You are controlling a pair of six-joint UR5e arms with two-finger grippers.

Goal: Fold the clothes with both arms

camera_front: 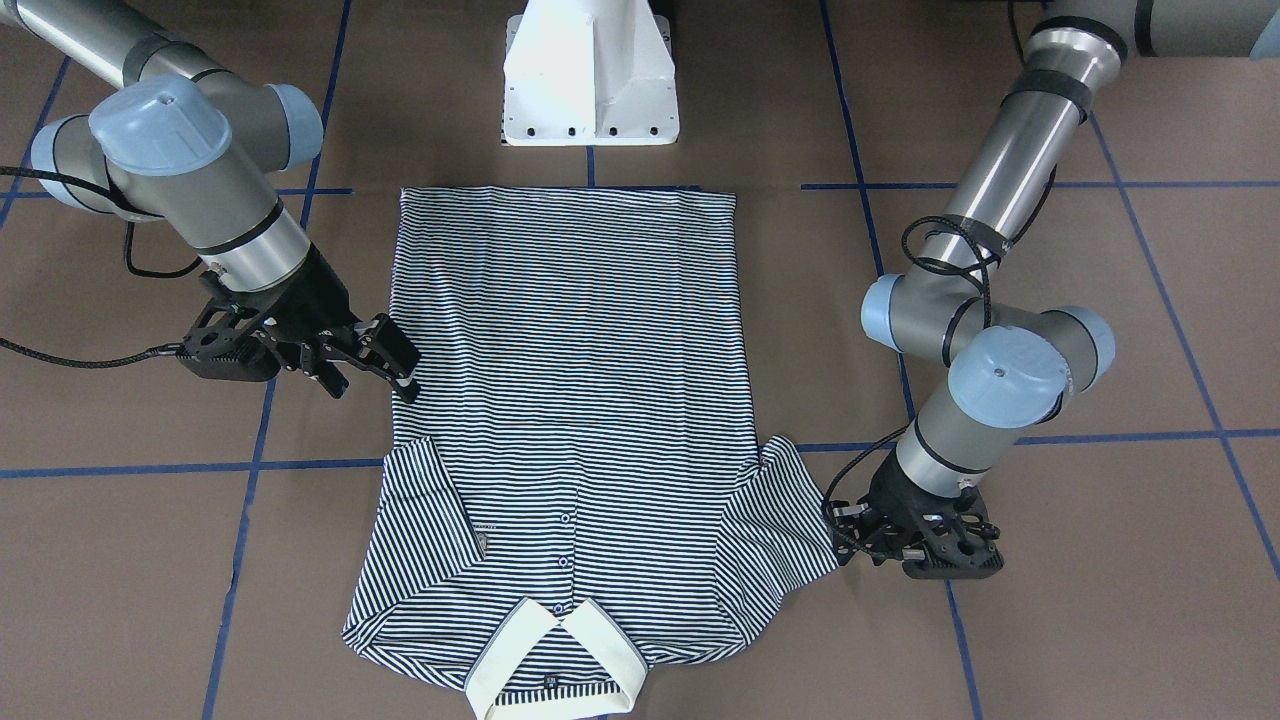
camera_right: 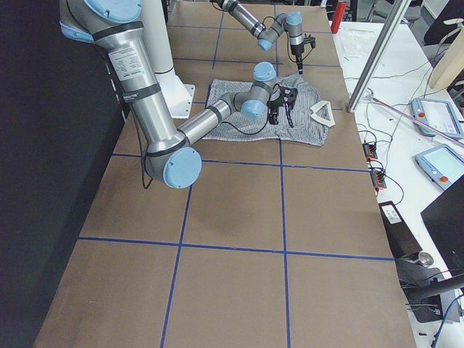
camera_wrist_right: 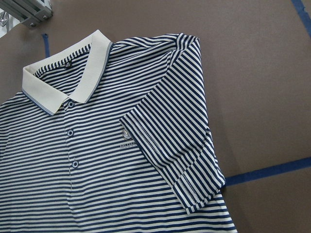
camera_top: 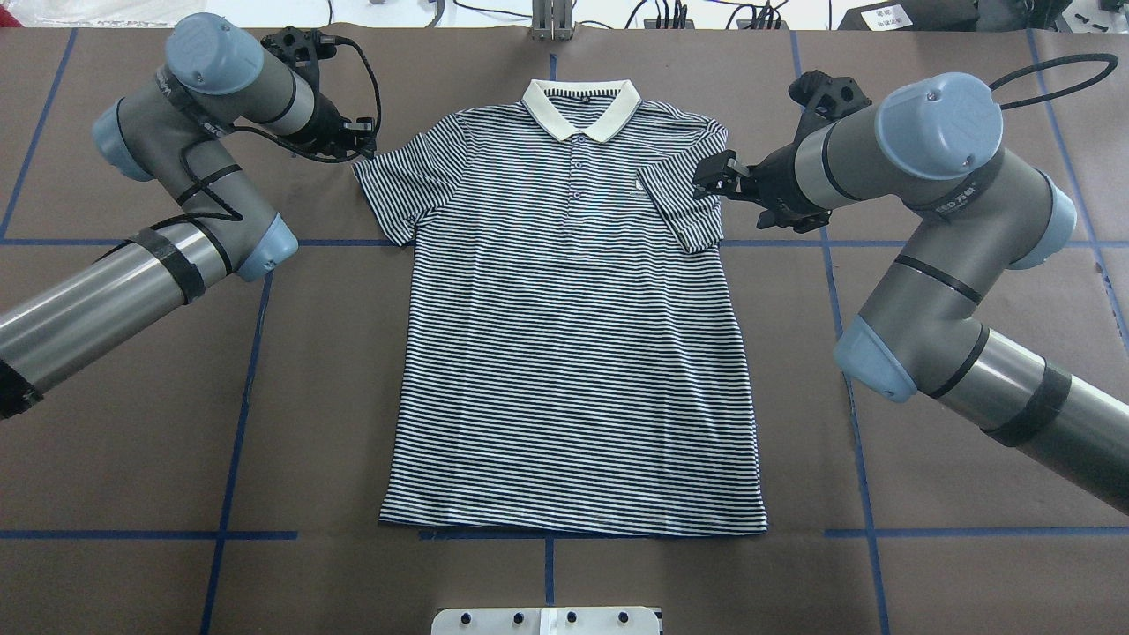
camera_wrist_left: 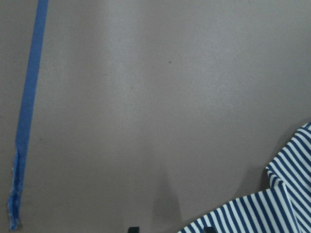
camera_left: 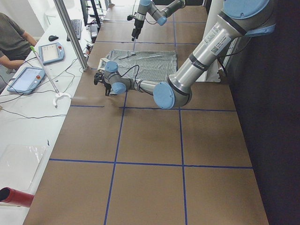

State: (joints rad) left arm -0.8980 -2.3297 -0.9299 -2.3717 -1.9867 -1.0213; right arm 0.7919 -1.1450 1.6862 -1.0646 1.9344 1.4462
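The striped polo shirt [camera_top: 573,353] lies flat and front up on the brown table, with its cream collar [camera_top: 582,106] at the far side from the robot. My left gripper [camera_top: 360,145] is low beside the tip of the shirt's right sleeve [camera_top: 397,190]. The left wrist view shows that sleeve's edge [camera_wrist_left: 252,213], with two dark fingertips apart at the bottom, so it is open and empty. My right gripper [camera_front: 375,378] hovers open above the other sleeve [camera_top: 688,203], holding nothing. The right wrist view shows the sleeve and chest patch [camera_wrist_right: 127,141].
The white pedestal base [camera_front: 590,75] stands at the shirt's hem end. Blue tape lines [camera_front: 250,467] grid the table. In the exterior left view a person [camera_left: 11,37], teach pendants [camera_left: 51,51] and a metal post [camera_left: 72,33] are along the far table edge.
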